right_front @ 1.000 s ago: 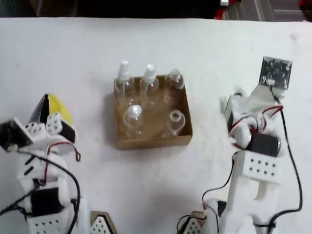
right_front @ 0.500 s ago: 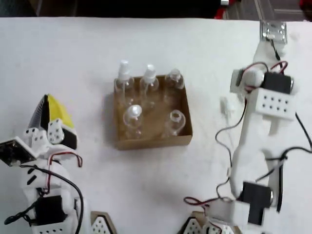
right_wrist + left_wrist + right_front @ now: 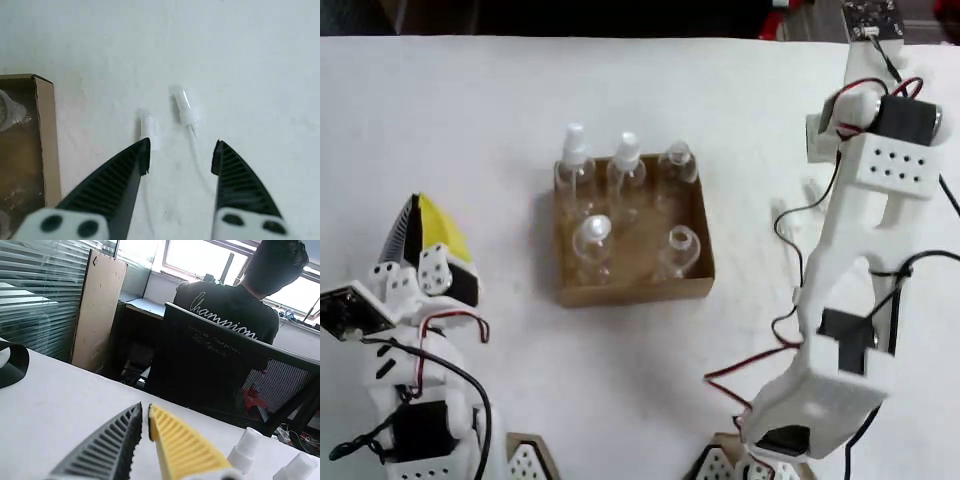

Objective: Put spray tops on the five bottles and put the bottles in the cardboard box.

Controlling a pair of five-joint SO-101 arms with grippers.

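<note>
**A:** Where do things stand, biggest first?

**B:** On the white table (image 3: 470, 100), the white right arm (image 3: 860, 230) is stretched toward the far side, to the right of the brown cardboard box (image 3: 630, 290) at mid-table. All five clear plastic bottles (image 3: 592, 250) stand inside the box.

**A:** So the boxing looks done. Are they capped?

**B:** Three are, I'd say. The back-left, back-middle and front-left ones carry white heads. The back-right bottle (image 3: 677, 170) and the front-right bottle (image 3: 678, 250) appear bare-necked.

**A:** And the pincers?

**B:** The right gripper (image 3: 181, 147) has its black fingers spread apart and holds nothing. It hangs above two small white spray tops (image 3: 185, 107), which lie on the table just beside each other, apart from the box's side wall. The left gripper (image 3: 145, 410), black and yellow, has its fingers drawn together on nothing. It sits near the table's left side, well apart from the box.

**A:** What's left?

**B:** By my reckoning, two tops to pick up and fit, so roughly three fifths of the capping is done.
</note>
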